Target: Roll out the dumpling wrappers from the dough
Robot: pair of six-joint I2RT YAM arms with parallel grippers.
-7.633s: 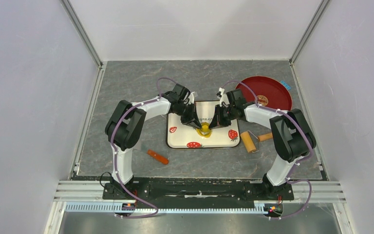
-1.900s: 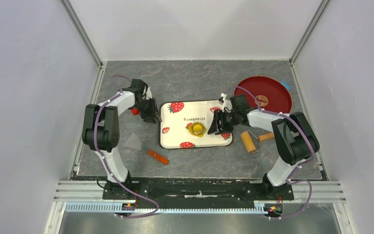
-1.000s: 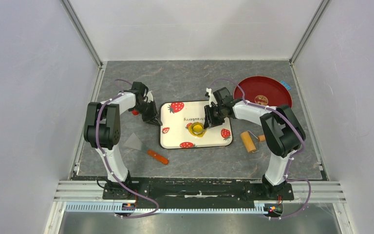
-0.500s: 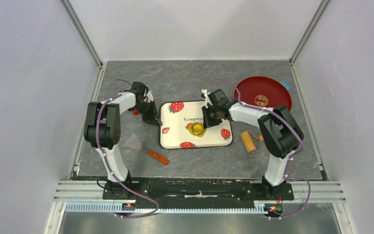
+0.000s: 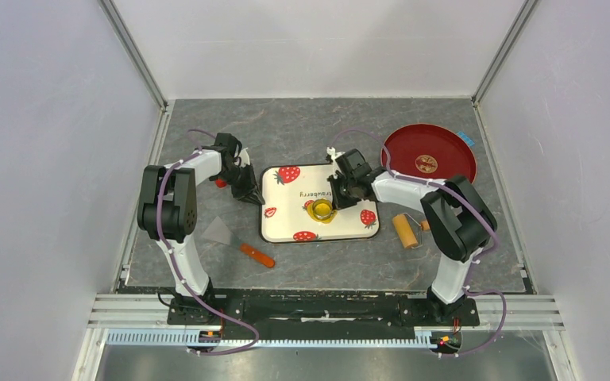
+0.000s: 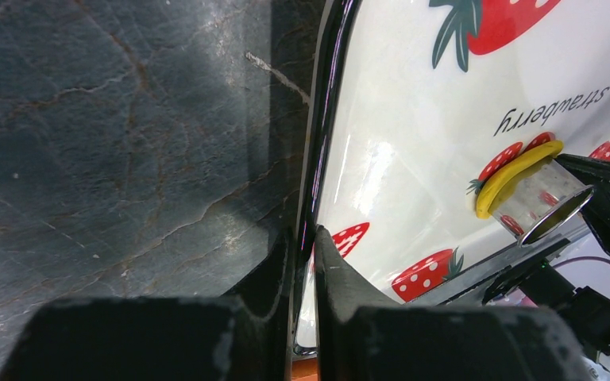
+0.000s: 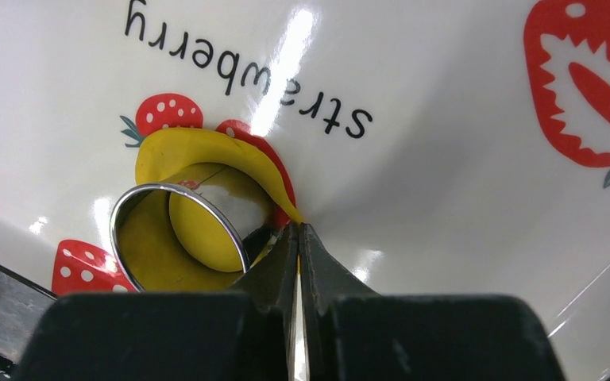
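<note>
Clamping the tray (image 6: 413, 119) at its left rim: left gripper (image 6: 306, 236), clenched on it. Right gripper (image 7: 295, 228) pinched together, tips at the dough (image 7: 198, 147) crescent hugging the ring cutter (image 7: 234, 201); dumpling wrapper (image 7: 202, 238) inside the ring, mid-tray.

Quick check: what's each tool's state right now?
Left tool: shut on the tray rim.
Right tool: shut, tips at the end of the dough scrap beside the ring cutter; whether it pinches it cannot be told.
</note>
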